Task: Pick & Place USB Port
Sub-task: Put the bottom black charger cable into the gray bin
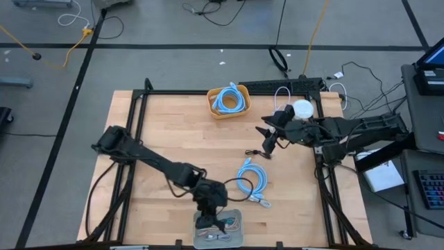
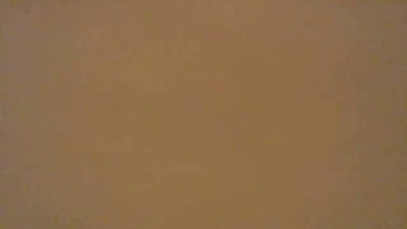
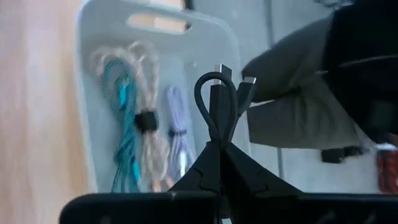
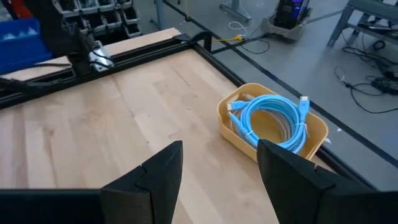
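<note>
Black cable [image 3: 219, 102] — looped, both plugs up — sits pinched in the left gripper [image 3: 219, 146] over the white bin [image 3: 214, 46] at the worktop's [image 1: 173, 135] near edge. Right gripper [image 4: 219, 167] hangs released above mid-worktop, near the yellow bin [image 4: 317, 134] of blue cable [image 4: 270, 118].

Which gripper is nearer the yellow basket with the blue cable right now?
Right. The right gripper hangs open over mid-table, just off the yellow basket. The left gripper is far off at the opposite table edge, over the white bin, shut on a black cable.
</note>
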Available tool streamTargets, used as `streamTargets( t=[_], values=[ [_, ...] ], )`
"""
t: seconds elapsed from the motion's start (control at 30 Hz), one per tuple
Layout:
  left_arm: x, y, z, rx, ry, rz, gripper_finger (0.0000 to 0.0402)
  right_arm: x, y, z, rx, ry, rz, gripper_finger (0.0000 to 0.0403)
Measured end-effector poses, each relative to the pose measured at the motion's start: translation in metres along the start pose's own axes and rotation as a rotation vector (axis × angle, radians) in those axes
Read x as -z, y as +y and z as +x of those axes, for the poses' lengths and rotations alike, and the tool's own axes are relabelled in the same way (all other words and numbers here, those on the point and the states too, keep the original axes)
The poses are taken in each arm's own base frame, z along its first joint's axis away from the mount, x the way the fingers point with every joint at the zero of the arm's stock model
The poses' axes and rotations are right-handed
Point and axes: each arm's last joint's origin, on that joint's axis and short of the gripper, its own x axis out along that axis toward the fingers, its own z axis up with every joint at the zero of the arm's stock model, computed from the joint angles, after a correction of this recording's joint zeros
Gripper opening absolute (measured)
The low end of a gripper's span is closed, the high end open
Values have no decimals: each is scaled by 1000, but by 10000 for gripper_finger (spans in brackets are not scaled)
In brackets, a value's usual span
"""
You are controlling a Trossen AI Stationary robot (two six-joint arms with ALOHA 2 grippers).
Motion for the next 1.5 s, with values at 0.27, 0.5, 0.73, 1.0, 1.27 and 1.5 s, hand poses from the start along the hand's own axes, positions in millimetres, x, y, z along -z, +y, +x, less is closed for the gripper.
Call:
streamTargets(
  t=[0.27,0.5,0.73,1.0,1.27,1.5],
  values=[
    [-6,29,5,-67,22,117,3,1,-5,4,-33,47,-7,199],
    [-1,44,-2,-161,100,176,3,2,-10,6,-4,71,-8,199],
    [6,22,8,-41,114,226,3,1,-14,9,16,71,0,199],
    [-1,10,16,45,25,251,3,-1,-20,12,39,67,6,199],
    [-8,20,25,103,0,213,3,0,-17,17,2,87,8,199],
    [-10,22,30,94,-27,236,11,1,-16,18,-26,107,11,199]
  ],
)
